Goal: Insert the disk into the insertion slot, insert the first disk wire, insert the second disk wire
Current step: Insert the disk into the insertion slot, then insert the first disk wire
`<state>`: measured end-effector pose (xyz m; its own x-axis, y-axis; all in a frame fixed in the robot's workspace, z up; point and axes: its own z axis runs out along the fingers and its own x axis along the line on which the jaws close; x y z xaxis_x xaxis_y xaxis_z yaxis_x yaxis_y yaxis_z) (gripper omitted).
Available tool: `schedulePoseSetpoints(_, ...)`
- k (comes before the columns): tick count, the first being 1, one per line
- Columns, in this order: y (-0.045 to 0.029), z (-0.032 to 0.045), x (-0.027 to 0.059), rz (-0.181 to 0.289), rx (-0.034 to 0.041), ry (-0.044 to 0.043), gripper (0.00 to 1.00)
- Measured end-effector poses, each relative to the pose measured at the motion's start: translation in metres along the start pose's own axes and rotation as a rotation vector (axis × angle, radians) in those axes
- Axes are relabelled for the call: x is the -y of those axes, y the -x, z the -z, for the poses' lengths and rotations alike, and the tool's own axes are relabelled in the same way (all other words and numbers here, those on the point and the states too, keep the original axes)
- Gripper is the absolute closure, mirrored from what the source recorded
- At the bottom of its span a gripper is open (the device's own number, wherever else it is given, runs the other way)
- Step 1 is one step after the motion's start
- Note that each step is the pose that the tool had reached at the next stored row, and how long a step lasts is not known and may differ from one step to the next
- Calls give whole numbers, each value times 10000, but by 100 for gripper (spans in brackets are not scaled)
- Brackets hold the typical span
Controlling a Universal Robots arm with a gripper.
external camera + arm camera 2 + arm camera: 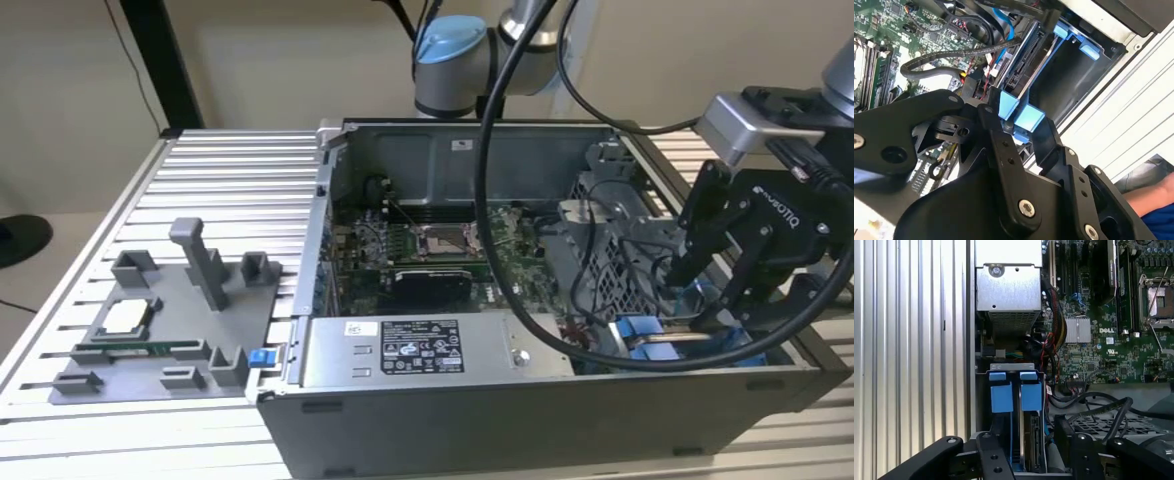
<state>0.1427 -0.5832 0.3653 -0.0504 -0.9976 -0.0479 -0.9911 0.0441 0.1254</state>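
Note:
My gripper (pixel 694 315) reaches down into the open computer case at the exterior view's right front corner. The disk (pixel 1027 440) stands on edge in its blue carrier, and its two blue tabs (pixel 1019 114) sit right between my fingertips. Both black fingers (pixel 999 145) stand clear of those tabs, so the gripper (pixel 1021 122) is open around the disk. The disk's far end reaches into the insertion slot (pixel 1079 80), a dark bay with blue rail tabs. Black and blue cables (pixel 949 57) lie loose beside the bay; I cannot tell which are the disk wires.
The grey labelled power-supply box (pixel 400 350) lies along the case front, with the motherboard (pixel 427 250) behind it. A grey fixture tray (pixel 147 330) sits on the ribbed aluminium table at the exterior view's left. A person's blue sleeve (pixel 1159 215) shows beyond the table edge.

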Motion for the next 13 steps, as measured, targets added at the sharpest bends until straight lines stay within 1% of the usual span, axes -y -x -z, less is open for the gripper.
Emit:
schedulePoseSetpoints(2,0,4,-1,0,1,0,0)
schedulePoseSetpoints(4,2,36,-5,0,2,0,0)
schedulePoseSetpoints(10,9,191,-25,1,0,0,0)
schedulePoseSetpoints(13,11,239,-35,2,-2,-22,0)
